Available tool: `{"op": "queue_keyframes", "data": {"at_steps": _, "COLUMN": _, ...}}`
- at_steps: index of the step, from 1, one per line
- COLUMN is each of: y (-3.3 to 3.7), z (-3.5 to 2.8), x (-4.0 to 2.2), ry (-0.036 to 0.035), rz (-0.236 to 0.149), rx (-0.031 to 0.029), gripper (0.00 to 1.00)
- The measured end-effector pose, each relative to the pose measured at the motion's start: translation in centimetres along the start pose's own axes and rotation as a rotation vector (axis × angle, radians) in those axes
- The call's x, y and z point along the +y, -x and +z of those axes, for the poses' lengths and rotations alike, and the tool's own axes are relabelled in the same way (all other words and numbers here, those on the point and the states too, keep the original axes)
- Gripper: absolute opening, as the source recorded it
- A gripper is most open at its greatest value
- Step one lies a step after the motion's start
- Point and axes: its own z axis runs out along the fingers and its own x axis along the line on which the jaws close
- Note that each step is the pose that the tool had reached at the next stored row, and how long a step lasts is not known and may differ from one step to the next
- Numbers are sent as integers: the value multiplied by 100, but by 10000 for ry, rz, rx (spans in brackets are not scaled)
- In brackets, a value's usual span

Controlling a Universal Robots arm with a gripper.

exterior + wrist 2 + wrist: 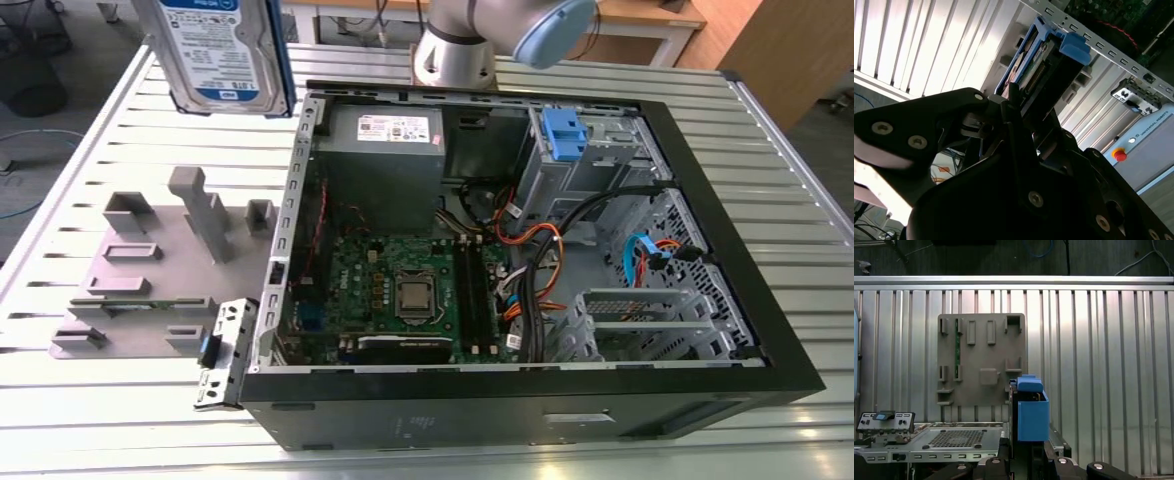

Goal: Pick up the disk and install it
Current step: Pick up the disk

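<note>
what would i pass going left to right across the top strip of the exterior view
silver metal hard drive with a white-and-blue label and blue plastic rail → grey metal robot arm with a pale blue joint cap → light brown wooden panel

Exterior view: camera set high on the near side, angled down across the open computer case (534, 425) on the slatted table (787, 160), facing the arm's base (461, 50) at the far edge.

First wrist view: looks nearly straight down on the table from well above the grey fixture plate (981, 350), with the disk (1032, 415) close to the lens.

Second wrist view: sits just behind the gripper (1014, 102), looking along it past the clamped disk to the case rim.

Shared by all three: disk, table slats, case edge.
</note>
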Motion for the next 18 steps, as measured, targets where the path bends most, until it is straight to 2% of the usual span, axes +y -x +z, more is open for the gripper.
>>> {"op": "queue_keyframes", "data": {"at_steps": 18, "y": 22, "z": -30, "x": -816, "ry": 0, "rz": 0, "rx": 0, "gripper": 35}}
